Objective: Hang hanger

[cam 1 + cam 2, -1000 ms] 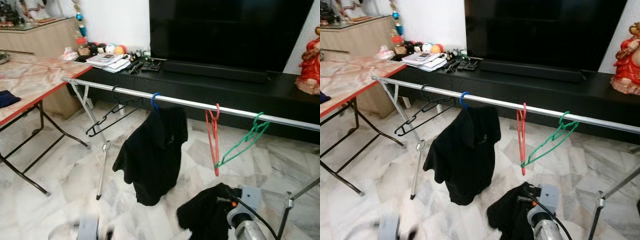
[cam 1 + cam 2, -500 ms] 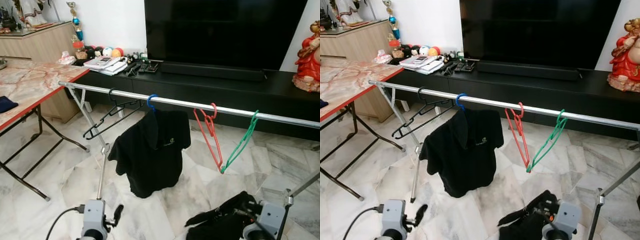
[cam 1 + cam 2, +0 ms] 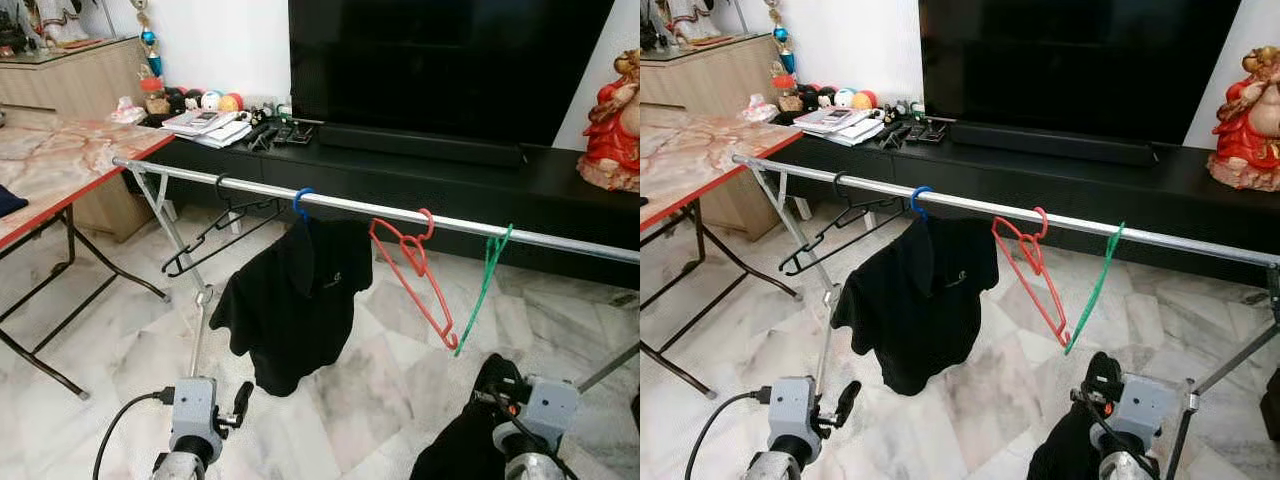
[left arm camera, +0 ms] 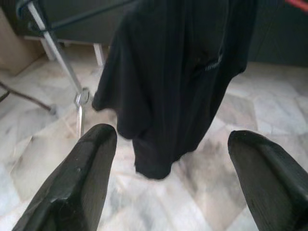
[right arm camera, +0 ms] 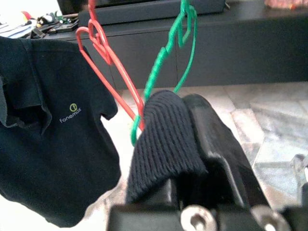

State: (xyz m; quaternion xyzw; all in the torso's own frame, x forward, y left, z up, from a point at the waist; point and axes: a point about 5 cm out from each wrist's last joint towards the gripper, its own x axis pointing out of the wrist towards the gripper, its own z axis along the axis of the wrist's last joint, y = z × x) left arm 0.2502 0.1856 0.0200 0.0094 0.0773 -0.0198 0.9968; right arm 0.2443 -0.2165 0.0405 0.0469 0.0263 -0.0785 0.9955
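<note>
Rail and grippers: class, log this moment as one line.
rail: black, blue, red, green hangers | black shirt: on blue | left gripper: open, empty | right gripper: shut on dark garment

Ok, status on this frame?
Left gripper open, low, facing hung black shirt. Right gripper shut on dark garment. Red hanger, green hanger bare on rail.

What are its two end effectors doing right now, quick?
Left end effector: open, holding nothing, facing the hung black shirt.
Right end effector: shut on a dark knitted cloth.
</note>
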